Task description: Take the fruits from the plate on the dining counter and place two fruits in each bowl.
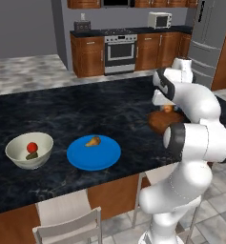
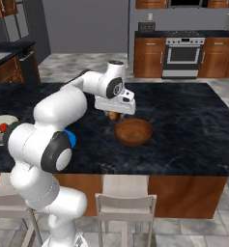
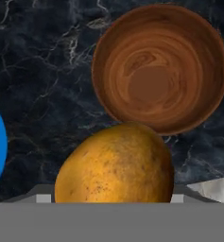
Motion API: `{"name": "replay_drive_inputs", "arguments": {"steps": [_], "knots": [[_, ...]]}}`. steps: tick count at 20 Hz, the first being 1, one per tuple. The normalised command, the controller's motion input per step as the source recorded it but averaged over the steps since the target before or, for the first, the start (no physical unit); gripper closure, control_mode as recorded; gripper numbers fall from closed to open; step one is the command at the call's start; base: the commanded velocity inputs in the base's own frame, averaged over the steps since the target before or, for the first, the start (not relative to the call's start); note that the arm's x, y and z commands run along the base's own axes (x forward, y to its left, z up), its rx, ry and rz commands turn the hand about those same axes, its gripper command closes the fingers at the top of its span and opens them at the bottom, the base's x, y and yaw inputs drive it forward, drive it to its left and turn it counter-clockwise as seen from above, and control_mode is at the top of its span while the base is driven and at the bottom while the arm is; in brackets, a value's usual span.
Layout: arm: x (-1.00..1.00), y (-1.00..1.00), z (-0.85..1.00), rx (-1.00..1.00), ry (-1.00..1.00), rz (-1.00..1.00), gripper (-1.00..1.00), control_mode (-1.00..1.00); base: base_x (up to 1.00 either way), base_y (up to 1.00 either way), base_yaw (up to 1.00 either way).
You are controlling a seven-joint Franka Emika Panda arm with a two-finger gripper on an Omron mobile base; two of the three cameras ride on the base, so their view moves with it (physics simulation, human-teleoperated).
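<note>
Orange fruit [image 3: 114, 164] sits pinched in our gripper [image 2: 114, 115], just above the dining counter [image 1: 62, 114], beside the brown wooden bowl [image 2: 133, 131]; next, we judge, carry it over the rim and release.

Black marble counter [image 1: 86, 112] carries a cream-white bowl [image 1: 29, 150], blue plate [image 1: 94, 152] and apparently wooden bowl [image 2: 133, 131].

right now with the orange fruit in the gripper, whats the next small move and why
Probably carry it a little further until it hangs over the wooden bowl, then open. The gripper holds the orange fruit above the black counter, just short of the bowl's rim in the hand view. That bowl is empty, while the white bowl already holds two fruits and one remains on the blue plate.
</note>
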Motion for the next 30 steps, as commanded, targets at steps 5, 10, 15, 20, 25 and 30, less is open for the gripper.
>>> {"name": "replay_drive_inputs", "arguments": {"steps": [5,10,15,20,25,30], "knots": [[0.48,-0.61,-0.53,0.00,0.29,0.00,1.00,-1.00,0.00,0.00,0.00],[0.74,-0.14,-0.36,0.00,0.13,0.00,1.00,-1.00,0.00,0.00,0.00],[0.61,0.00,-0.41,0.00,0.01,0.00,1.00,-1.00,0.00,0.00,0.00],[0.47,-0.01,-0.60,0.02,0.00,0.00,1.00,-1.00,0.00,0.00,0.00],[-0.11,-0.01,-0.16,0.07,0.00,0.04,1.00,-1.00,0.00,0.00,0.00],[-0.21,0.00,-0.04,0.03,0.00,0.07,1.00,-1.00,0.00,0.00,0.00]]}}
